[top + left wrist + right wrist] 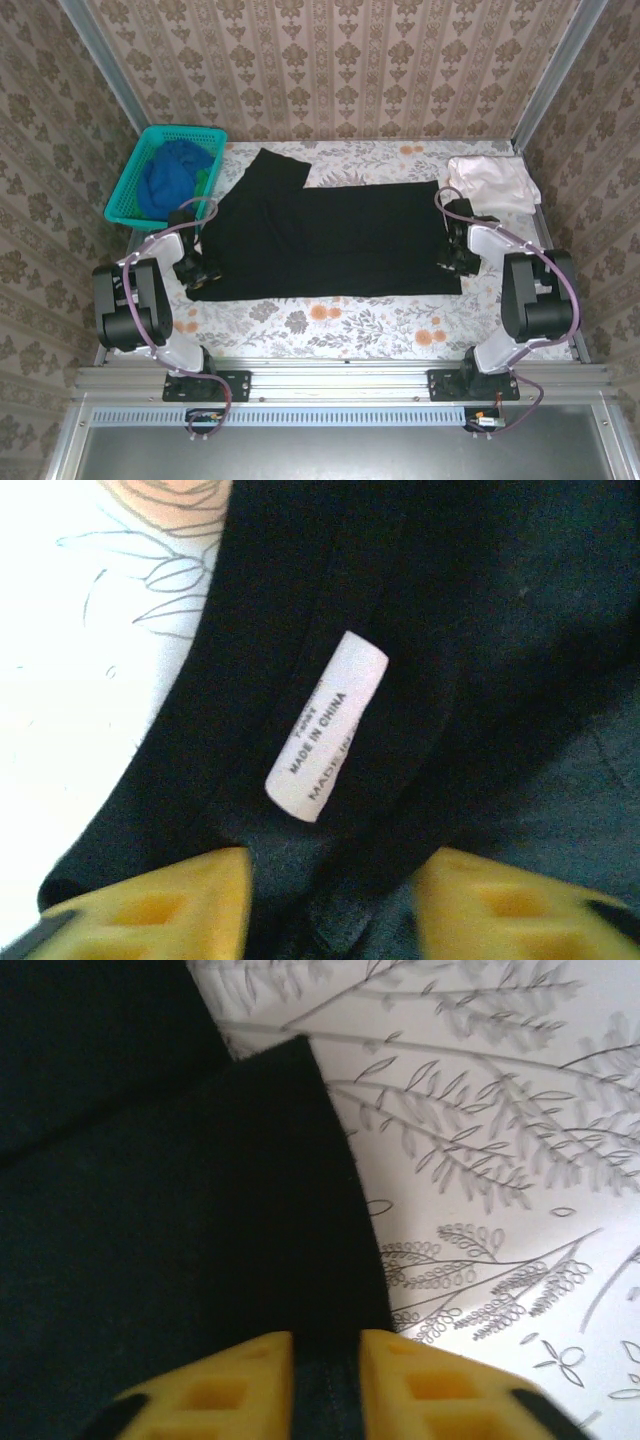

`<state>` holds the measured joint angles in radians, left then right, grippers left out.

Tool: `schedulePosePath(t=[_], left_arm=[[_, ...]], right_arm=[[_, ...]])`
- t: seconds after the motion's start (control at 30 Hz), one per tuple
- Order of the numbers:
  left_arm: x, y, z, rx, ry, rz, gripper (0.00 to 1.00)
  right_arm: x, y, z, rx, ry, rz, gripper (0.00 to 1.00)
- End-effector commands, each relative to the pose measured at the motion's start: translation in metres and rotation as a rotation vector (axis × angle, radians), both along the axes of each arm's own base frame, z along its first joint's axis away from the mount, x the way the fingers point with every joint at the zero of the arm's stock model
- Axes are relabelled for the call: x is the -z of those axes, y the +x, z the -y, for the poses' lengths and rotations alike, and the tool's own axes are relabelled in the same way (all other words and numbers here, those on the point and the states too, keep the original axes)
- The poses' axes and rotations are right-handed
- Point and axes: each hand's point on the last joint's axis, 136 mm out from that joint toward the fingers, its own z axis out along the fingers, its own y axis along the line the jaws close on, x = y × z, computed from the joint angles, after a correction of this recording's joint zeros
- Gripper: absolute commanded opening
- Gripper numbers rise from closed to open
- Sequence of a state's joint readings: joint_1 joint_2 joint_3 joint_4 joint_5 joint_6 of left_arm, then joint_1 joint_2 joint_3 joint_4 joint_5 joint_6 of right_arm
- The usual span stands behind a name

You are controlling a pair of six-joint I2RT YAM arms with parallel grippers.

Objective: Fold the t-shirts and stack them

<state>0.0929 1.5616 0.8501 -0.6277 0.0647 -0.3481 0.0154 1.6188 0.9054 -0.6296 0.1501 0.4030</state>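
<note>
The large black t-shirt lies spread flat across the middle of the table, one sleeve pointing to the back left. My left gripper sits low at its left end. Its yellow fingers stand wide apart over the dark collar cloth, just below a white label. My right gripper rests at the shirt's right edge, jaws a little apart with the hem lying in the narrow gap. A pale white-pink t-shirt lies folded at the back right. The blue t-shirt is bunched up at the back left.
A teal mesh basket stands at the back left corner and holds the blue shirt. The flowered tablecloth shows bare in front of the black shirt. Patterned walls close in the back and both sides.
</note>
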Motion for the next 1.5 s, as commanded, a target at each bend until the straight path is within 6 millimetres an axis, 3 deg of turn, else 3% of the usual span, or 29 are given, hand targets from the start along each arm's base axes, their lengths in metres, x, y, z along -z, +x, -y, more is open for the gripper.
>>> schedulePosePath(t=[0.0,0.13,0.17,0.27,0.37,0.5,0.57,0.67,0.73,0.8,0.93,1.17,1.47], left_arm=[[-0.024,0.001,0.001,-0.012,0.005,0.052,0.64],[-0.079,0.029,0.013,0.033,0.030,0.217,0.83],[-0.094,0.038,0.021,0.060,0.032,0.264,0.98],[-0.139,0.088,0.061,0.216,0.046,0.447,1.00],[-0.162,0.151,0.106,0.370,0.039,0.585,1.00],[-0.156,0.242,0.135,0.468,0.074,0.595,1.00],[-0.139,0.285,0.139,0.473,0.110,0.567,0.97],[-0.122,0.336,0.140,0.449,0.130,0.585,0.89],[-0.107,0.361,0.135,0.416,0.140,0.591,0.83],[-0.095,0.379,0.128,0.350,0.161,0.606,0.84],[-0.069,0.400,0.124,0.245,0.060,0.651,0.79],[-0.037,0.402,0.129,0.189,-0.069,0.622,0.74],[-0.006,0.383,0.137,0.193,-0.169,0.506,0.26]], right_arm=[[-0.023,0.010,0.000,-0.015,-0.003,0.026,0.42],[-0.064,0.045,-0.011,-0.051,0.043,0.180,0.49],[-0.072,0.055,-0.014,-0.057,0.049,0.212,0.54],[-0.086,0.095,-0.025,-0.091,0.081,0.296,0.61],[-0.091,0.137,-0.031,-0.111,0.098,0.338,0.65],[-0.089,0.189,-0.030,-0.128,0.087,0.356,0.70],[-0.084,0.211,-0.027,-0.124,0.066,0.361,0.72],[-0.075,0.236,-0.023,-0.106,0.075,0.354,0.71],[-0.067,0.249,-0.024,-0.103,0.104,0.341,0.71],[-0.057,0.257,-0.025,-0.094,0.124,0.315,0.69],[-0.039,0.266,-0.029,-0.090,0.154,0.289,0.66],[-0.010,0.268,-0.016,-0.048,0.149,0.201,0.67],[0.006,0.260,-0.011,-0.016,0.204,0.141,0.54]])
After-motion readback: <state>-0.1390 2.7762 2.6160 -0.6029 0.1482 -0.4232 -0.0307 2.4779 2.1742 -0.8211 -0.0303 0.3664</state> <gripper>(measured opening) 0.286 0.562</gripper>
